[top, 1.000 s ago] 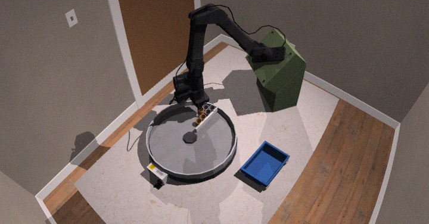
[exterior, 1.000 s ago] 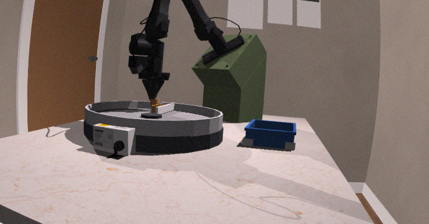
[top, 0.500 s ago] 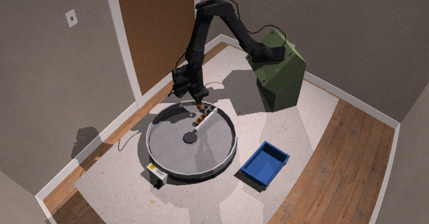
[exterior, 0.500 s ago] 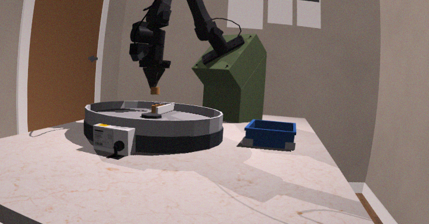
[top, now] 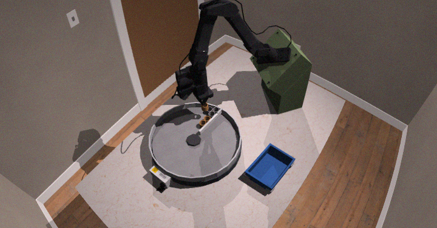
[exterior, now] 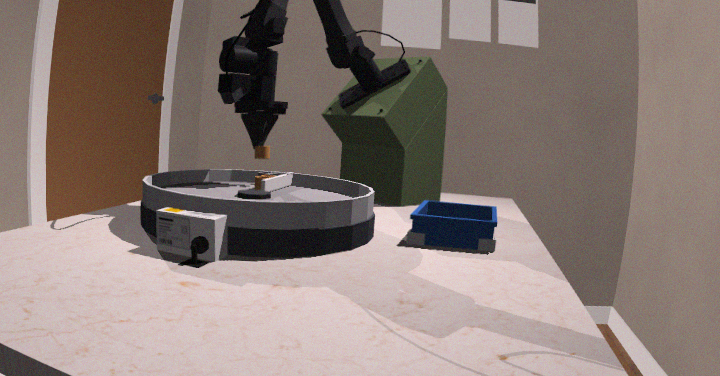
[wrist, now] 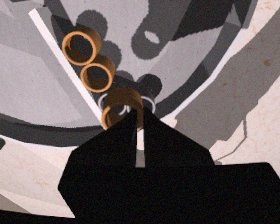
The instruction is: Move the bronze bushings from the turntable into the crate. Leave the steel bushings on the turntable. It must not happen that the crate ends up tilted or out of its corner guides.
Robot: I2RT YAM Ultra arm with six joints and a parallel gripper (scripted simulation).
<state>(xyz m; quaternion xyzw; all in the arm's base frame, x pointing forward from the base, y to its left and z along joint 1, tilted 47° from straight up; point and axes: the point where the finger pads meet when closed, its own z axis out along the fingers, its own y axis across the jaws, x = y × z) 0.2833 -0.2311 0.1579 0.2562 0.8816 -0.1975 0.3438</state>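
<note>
"So, what takes up the most room?"

"The pale surface [top: 122,193] [exterior: 252,323] [wrist: 263,60], with the green pedestal [top: 294,85] [exterior: 373,166] carrying the black arm [top: 204,35] [exterior: 267,28]. Next comes the grey turntable [top: 174,156] [exterior: 297,213] [wrist: 36,82], its rim raised all round."

"And the crate?"

"The blue crate [top: 267,167] [exterior: 448,232] sits level on the surface, apart from the turntable, with grey corner guides [exterior: 415,238] at its foot."

"Anything smaller?"

"A white box [top: 159,174] [exterior: 189,232] beside the turntable, and a white bar [top: 210,120] [exterior: 277,180] [wrist: 66,65] running from near the hub towards the rim."

"What about the jaws [top: 204,103] [exterior: 259,146]?"

"Pinching one bronze bushing [top: 204,107] [exterior: 262,152] [wrist: 123,95], lifted above the turntable."

"The other bushings?"

"Two bronze ones [top: 202,122] [wrist: 97,77] stand side by side along the bar; the steel bushings [top: 215,109] [wrist: 151,102] are on the turntable too, nearer the rim, partly hidden in the wrist view."
</note>
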